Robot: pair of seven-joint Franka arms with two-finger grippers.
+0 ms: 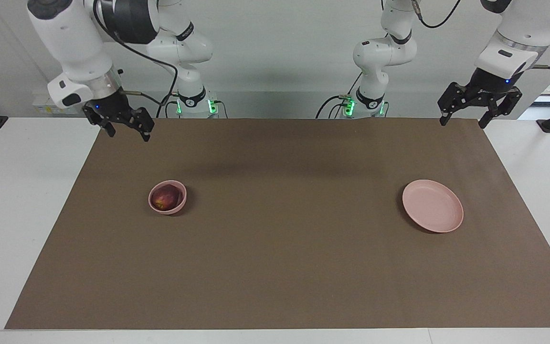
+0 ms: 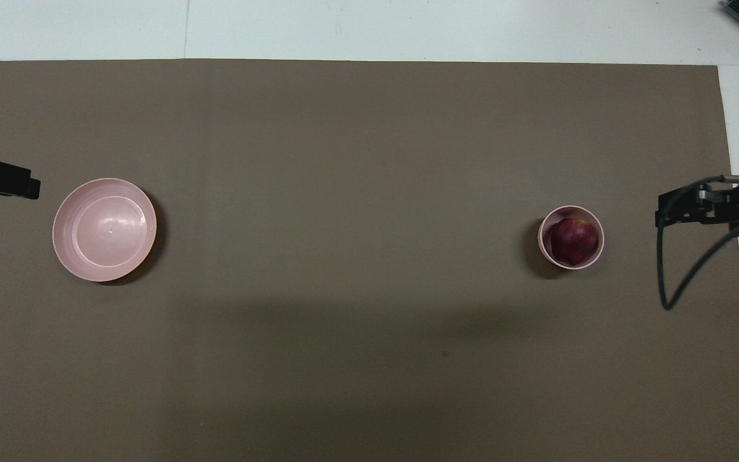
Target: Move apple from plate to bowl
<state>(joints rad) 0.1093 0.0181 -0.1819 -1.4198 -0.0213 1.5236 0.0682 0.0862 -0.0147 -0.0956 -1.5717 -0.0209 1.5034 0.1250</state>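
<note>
Both grippers hang raised with jaws spread, holding nothing: left gripper (image 1: 480, 109) near the bare plate (image 1: 442, 220), right gripper (image 1: 121, 122) near the bowl (image 1: 181, 200). Since the apple (image 1: 165, 197) sits inside the bowl, the transfer looks finished.

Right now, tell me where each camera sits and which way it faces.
Facing view: high across the table, looking at the robots; both arms show, left gripper and right gripper open, raised, the right one still moving.
Overhead view: high above the robots' end, looking steeply down; only gripper tips show at the side edges.
Shared: brown mat, apple in the bowl, empty plate, turned half a turn.
</note>
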